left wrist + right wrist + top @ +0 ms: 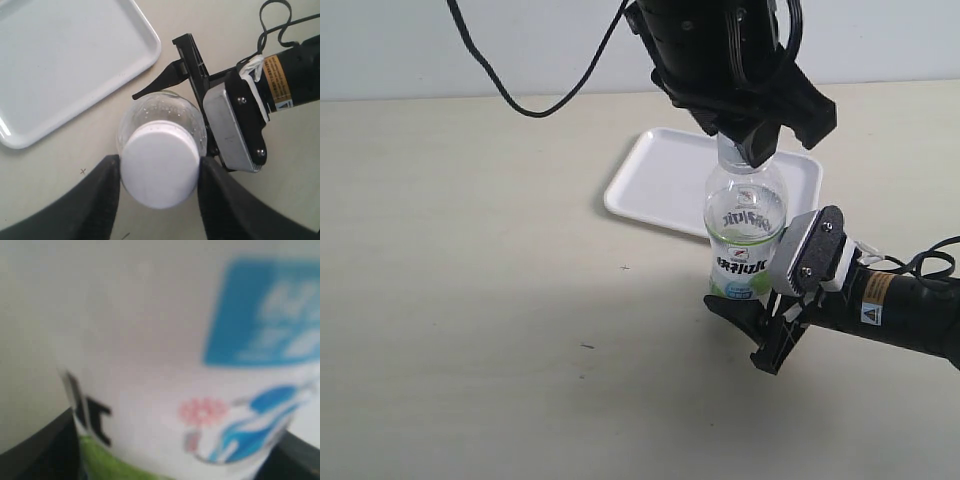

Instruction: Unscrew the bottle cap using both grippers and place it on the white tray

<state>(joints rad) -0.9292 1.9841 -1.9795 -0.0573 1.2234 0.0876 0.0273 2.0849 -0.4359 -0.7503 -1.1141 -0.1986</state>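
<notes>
exterior: bottle [745, 235] upright above desk [470, 300], just beside white tray [660, 185]; right claw [758, 325] clamps its lower body | left wrist: left claw [159, 175] pinches bottle cap [159, 160] on both sides; twist about the neck axis, no side pull | right wrist: label [190, 370] fills view; hold firm against spin

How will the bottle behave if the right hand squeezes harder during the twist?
The bottle looks clear and empty above the label, so probably light and thin-walled; it may dent under the right hand. Its label looks smooth, so it could slip round in that grip. Tall and narrow, it would likely tip if released.
</notes>
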